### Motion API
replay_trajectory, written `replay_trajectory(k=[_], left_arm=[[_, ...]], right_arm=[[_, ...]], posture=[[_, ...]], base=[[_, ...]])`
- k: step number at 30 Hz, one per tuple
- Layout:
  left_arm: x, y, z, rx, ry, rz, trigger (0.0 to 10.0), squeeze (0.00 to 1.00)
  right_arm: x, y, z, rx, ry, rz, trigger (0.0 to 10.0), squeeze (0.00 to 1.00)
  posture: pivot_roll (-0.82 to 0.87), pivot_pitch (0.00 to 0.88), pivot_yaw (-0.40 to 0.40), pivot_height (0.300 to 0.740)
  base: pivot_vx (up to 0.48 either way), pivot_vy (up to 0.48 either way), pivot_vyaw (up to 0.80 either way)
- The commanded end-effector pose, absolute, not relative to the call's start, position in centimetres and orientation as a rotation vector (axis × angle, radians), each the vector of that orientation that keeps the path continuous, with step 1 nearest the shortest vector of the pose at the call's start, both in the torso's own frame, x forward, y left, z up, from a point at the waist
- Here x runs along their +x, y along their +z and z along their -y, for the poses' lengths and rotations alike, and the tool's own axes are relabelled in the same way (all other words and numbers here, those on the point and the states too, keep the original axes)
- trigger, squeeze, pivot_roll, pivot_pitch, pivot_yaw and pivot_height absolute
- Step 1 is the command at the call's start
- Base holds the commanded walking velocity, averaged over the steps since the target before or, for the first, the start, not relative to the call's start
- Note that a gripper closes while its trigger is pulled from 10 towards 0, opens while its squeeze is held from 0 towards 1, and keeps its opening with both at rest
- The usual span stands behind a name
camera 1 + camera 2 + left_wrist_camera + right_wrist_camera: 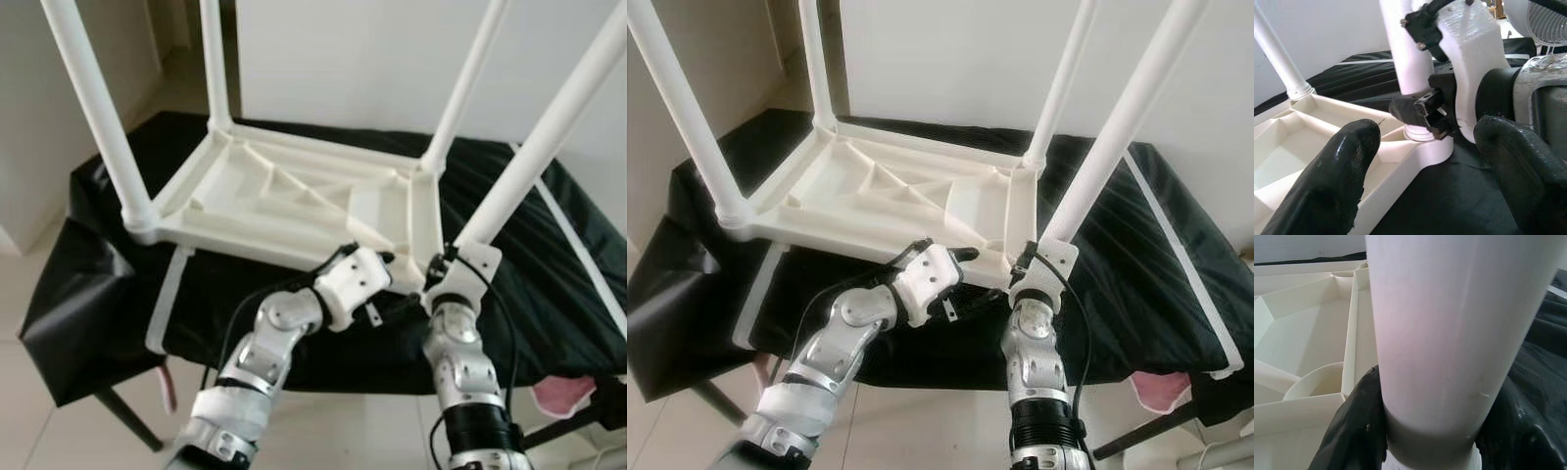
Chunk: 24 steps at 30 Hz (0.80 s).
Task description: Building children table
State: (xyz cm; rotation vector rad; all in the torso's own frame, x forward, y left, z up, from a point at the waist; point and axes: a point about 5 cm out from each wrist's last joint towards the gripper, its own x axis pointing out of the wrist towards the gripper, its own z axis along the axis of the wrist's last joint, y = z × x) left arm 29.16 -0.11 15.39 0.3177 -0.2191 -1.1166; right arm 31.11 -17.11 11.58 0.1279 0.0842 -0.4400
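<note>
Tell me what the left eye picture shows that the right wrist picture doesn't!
Left eye view alone: the whole upside-down white table top on the black cloth, three more legs standing up, such as the near left leg, and the left tool open beside the table's near edge.

Right wrist view alone: a close look at the black fingers pressed on both sides of the near right leg, just above its socket.

Both: that leg, the ribbed underside of the table top, the black cloth and the right tool.
</note>
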Motion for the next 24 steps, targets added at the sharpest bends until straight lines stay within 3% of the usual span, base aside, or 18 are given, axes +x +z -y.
replay_trajectory(k=[1, 5, 6, 21, 24], left_arm=[[29.4, 15.7, 0.3, 0.326, -1.014, 0.25, 10.0, 0.0], [29.4, 15.7, 0.4, 0.336, -1.016, 0.252, 10.0, 0.0], [29.4, 15.7, 0.5, 0.344, -1.019, 0.253, 10.0, 0.0], [29.3, 16.4, 1.0, 0.313, -1.032, 0.278, 10.0, 0.0], [29.4, 16.3, 0.9, 0.316, -1.031, 0.278, 10.0, 0.0]], right_arm=[[30.7, 9.6, 17.2, 0.129, -0.439, -0.189, 10.0, 0.25], [30.8, 9.8, 17.1, 0.127, -0.433, -0.182, 10.0, 0.25], [31.0, 10.2, 17.2, 0.106, -0.414, -0.156, 10.0, 1.0], [29.2, 11.1, 18.6, 0.075, -0.248, -0.044, 10.0, 1.0], [28.7, 11.2, 19.4, 0.065, -0.179, -0.029, 10.0, 0.96]], posture=[[-0.03, 0.0, -0.071, 0.74], [-0.03, 0.0, -0.071, 0.74], [-0.04, 0.0, -0.067, 0.74], [-0.06, 0.0, -0.076, 0.74], [-0.06, 0.0, -0.078, 0.74]], base=[[0.0, 0.0, 0.0], [0.0, 0.0, 0.0], [0.0, 0.0, 0.0], [0.0, 0.0, 0.0], [0.0, 0.0, 0.0]])
